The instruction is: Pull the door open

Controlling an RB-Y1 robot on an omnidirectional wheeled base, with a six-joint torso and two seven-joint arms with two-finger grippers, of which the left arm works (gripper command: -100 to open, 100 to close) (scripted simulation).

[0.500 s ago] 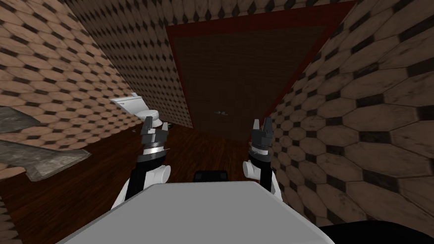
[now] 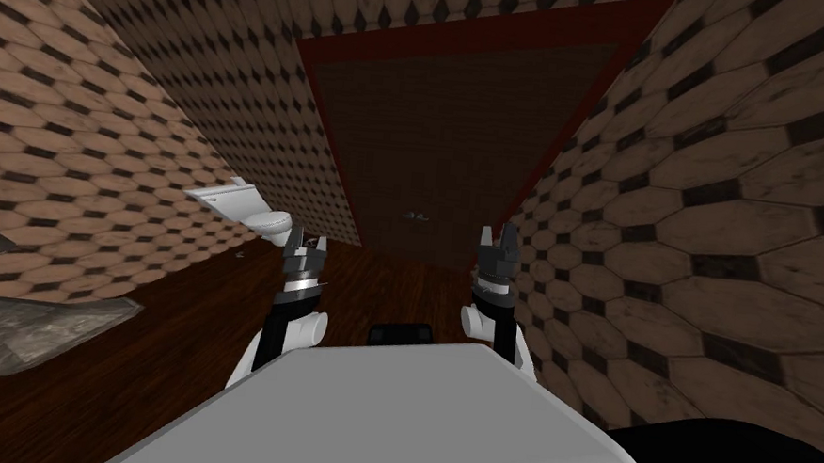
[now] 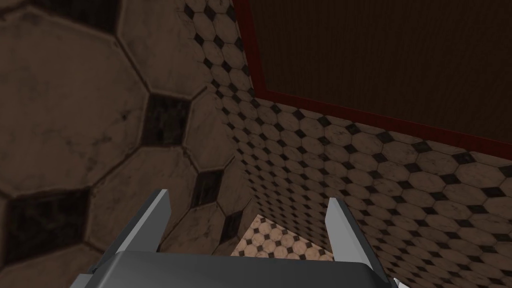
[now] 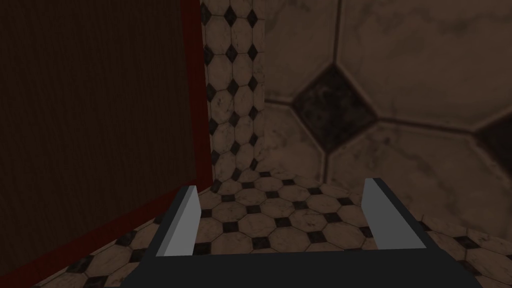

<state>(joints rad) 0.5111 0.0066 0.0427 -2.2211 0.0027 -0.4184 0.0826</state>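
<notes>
A dark brown door (image 2: 456, 143) in a dark red frame (image 2: 318, 111) stands shut ahead of me, and a small grey handle (image 2: 416, 215) shows low on it. The door (image 3: 390, 50) with its red frame also appears in the left wrist view, and the door (image 4: 95, 125) again in the right wrist view. My left gripper (image 2: 307, 244) is raised before my chest, left of the handle and well short of it, open and empty (image 3: 247, 220). My right gripper (image 2: 499, 240) is up near the right wall, also short of the door, open and empty (image 4: 280, 220).
Tiled walls with dark diamonds close in on both sides; the right wall (image 2: 713, 225) is very near my right arm. A white toilet (image 2: 247, 208) stands at the left wall. A grey stone slab (image 2: 23, 328) juts in at the lower left. The floor (image 2: 153, 350) is dark wood.
I have turned a little: the toilet, the slab and the door frame have shifted left in the head view. My left gripper has moved slightly right and down. The right arm holds its place.
</notes>
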